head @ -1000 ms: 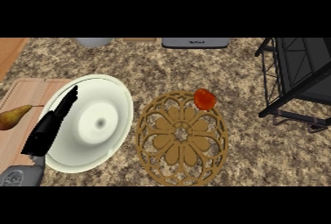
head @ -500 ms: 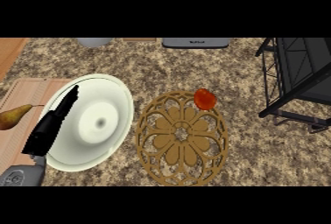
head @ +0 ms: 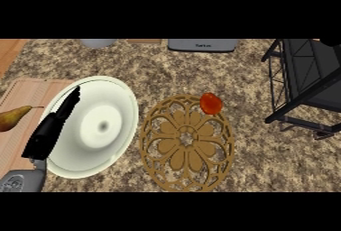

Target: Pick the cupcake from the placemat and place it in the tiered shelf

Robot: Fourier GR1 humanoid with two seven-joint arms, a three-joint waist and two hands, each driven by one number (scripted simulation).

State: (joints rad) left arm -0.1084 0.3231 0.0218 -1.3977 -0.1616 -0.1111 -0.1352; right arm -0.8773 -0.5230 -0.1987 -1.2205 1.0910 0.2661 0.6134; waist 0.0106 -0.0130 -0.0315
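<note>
Left robot hand (head: 53, 128) open, fingers straight, lying over the left rim of the white plate (head: 113, 126) near the tabletop's left edge. Cupcake (head: 211, 103) on the placemat's (head: 186, 144) upper right rim; tiered shelf (head: 310, 81) at right edge.

— What sort of place is this?

— A kitchen. The worktop (head: 166, 67) is speckled brown stone, like a granite counter.

— What else says so?

— A wooden cutting board (head: 26, 90) lies at the left with a pear (head: 13, 118) on it, beside a large white plate (head: 100, 126). A carved round placemat (head: 186, 144) carries a small red cupcake (head: 211, 103), and a black wire tiered shelf (head: 306, 81) stands at the right.

— Any appliances?

— A grey one (head: 202, 44) at the far edge; I cannot tell which kind.
</note>
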